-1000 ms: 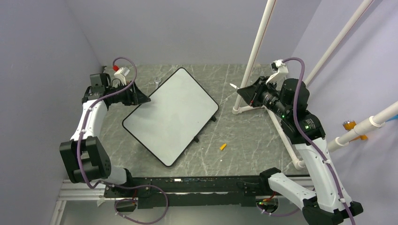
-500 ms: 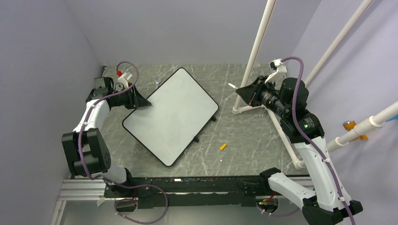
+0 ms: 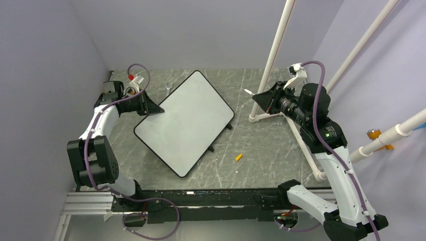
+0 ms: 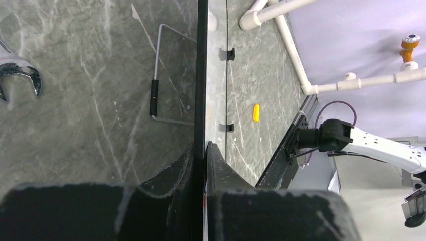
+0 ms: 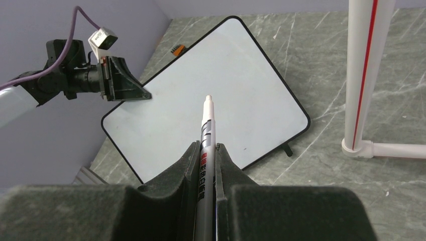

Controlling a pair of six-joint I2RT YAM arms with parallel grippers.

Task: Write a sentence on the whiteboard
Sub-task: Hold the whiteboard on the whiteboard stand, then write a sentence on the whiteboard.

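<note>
At the far left we see the left gripper (image 3: pixel 158 109) clamped on the left corner of the whiteboard (image 3: pixel 186 123). In its wrist view the two fingers (image 4: pixel 221 173) are pressed together with the board's thin black frame running edge-on between them. A metal wrench (image 3: pixel 168 89) lies on the table (image 3: pixel 261 145) just behind that corner.

The whiteboard sits turned at an angle in the middle of the table, and its face looks plain white in both the overhead and the right wrist views. Two small black feet stick out along its right-hand edge. Past that edge, nearer the arm bases, a small orange cap (image 3: pixel 238 157) lies apart from the board.

To the right, the right gripper (image 5: pixel 207 145) is raised above the table, closed tight on a marker (image 5: pixel 207 125). Its pale tip points out toward the board. White pipes (image 3: pixel 274 55) stand beside this arm.
</note>
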